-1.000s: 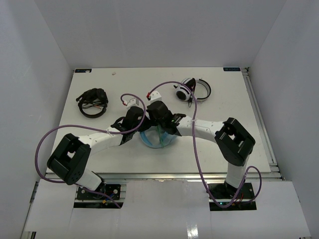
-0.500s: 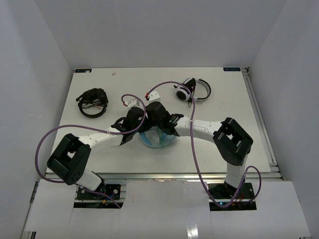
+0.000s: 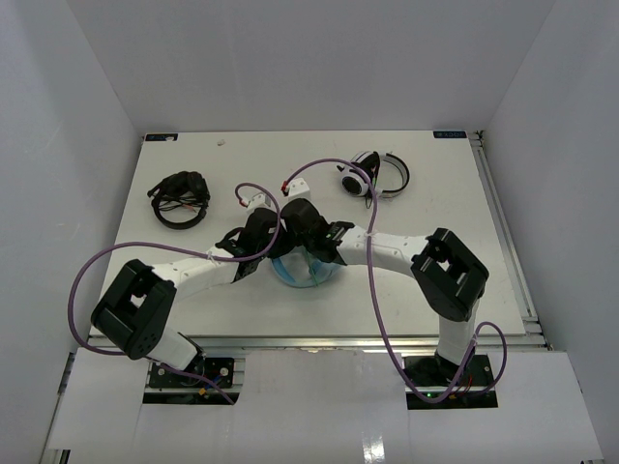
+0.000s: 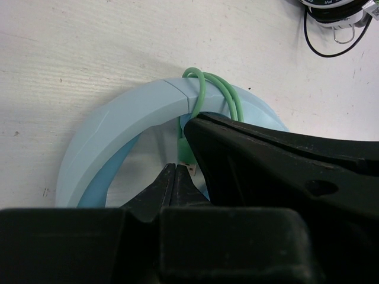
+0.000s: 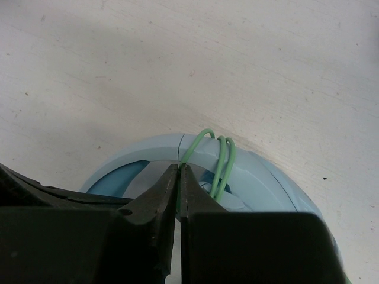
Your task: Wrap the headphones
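Right gripper (image 5: 179, 171) nipped shut on cable (image 4: 230, 99), left gripper (image 4: 177, 170) closed, hold unclear — mid-wrap, loops at 12 o'clock on headphones (image 5: 148, 148); next, tuck tail

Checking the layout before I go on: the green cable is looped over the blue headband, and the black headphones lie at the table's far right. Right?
No: the top view shows the black headphones at the far left. The green cable is indeed looped over the blue headband.

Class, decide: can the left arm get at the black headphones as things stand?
Probably yes: only bare table lies between the black headphones and the left claw, shut at the light blue headphones.
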Robot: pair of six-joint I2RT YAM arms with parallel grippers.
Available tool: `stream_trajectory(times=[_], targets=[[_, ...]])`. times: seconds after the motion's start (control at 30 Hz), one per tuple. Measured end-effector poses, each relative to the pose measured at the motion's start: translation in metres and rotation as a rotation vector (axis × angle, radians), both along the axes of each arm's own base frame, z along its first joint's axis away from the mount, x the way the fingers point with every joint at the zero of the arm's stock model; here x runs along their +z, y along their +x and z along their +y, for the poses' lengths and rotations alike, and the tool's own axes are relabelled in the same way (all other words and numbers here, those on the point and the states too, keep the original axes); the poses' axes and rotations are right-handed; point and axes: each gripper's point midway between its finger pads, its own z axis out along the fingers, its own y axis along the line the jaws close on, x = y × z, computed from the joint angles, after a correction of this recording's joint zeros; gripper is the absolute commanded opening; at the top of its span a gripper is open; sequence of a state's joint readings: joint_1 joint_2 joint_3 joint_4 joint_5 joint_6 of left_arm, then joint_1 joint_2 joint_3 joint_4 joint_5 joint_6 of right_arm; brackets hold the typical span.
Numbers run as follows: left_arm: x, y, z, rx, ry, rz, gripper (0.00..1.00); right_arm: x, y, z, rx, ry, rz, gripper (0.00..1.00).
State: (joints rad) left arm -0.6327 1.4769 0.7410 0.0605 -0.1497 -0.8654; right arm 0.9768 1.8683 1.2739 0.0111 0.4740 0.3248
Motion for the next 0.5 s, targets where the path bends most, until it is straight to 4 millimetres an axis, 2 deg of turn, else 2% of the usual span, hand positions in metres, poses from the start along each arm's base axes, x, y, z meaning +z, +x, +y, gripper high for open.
stream_trajectory(times=[0.27,0.5], targets=[[0.004,-0.002,0.006,0.015,0.002,-0.014,0.0,0.0,-0.001,-0.003,-0.011,-0.031,-0.02,0.08],[0.025,-0.002,0.023,0.081,0.015,-0.069,0.03,0.001,0.0,-0.007,-0.012,-0.07,-0.047,0.08]])
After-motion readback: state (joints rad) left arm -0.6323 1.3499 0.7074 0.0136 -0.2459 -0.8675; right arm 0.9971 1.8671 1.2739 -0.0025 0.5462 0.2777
